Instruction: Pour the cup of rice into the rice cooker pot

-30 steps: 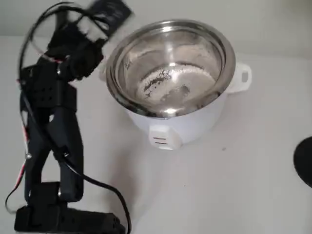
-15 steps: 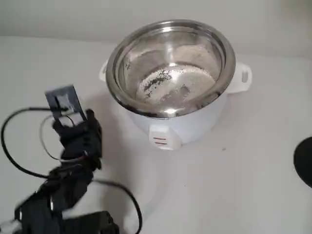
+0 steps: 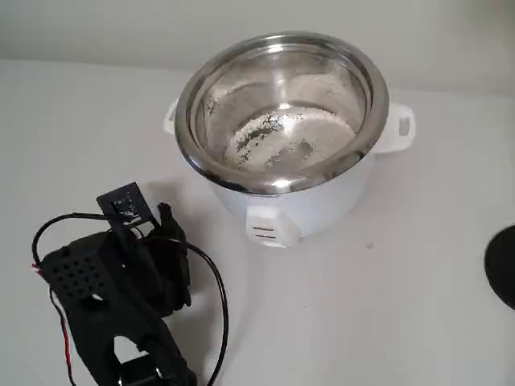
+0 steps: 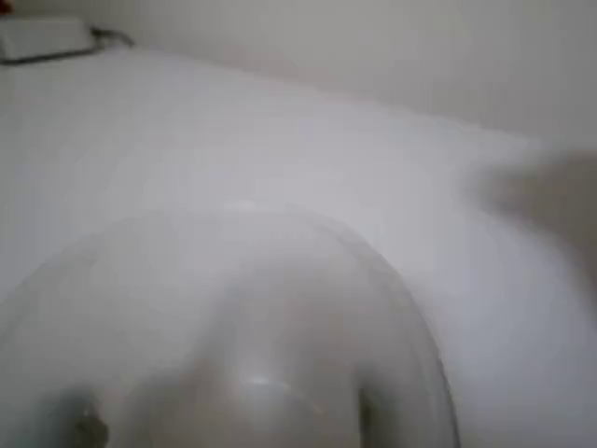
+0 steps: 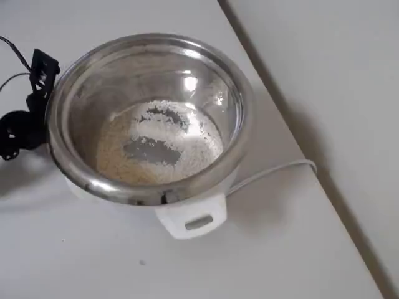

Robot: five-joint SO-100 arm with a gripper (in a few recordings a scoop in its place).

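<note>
Wrist view, nearest the lens: the cup [image 4: 233,336], translucent and whitish, seen blurred from close up with its round rim towards the camera; no grains can be made out inside it, though the blur leaves that uncertain; it appears to sit in front of the pincer, but the fingers themselves cannot be picked out, so whether the pincer grips the cup, is clenched or is released cannot be told.

Fixed view: the black arm is folded low at the lower left of the table [image 3: 418,322], gripper [image 3: 165,241] end pointing towards the cooker and well apart from it; the cup itself cannot be made out here against the dark arm.

Further back: the rice cooker pot [image 3: 282,173], shiny steel in a white body with side handles, stands upright; the rice [image 3: 278,137] lies as an off-white patchy layer over the pot bottom, bare metal showing in spots; the overhead view gives the same spread [image 5: 156,146]; a white cord [image 5: 274,171] trails off the cooker.

Judgement: the pour looks done, rice in the pot, none seen spilled on the table; what may remain is setting the cup down and parking the arm.
</note>
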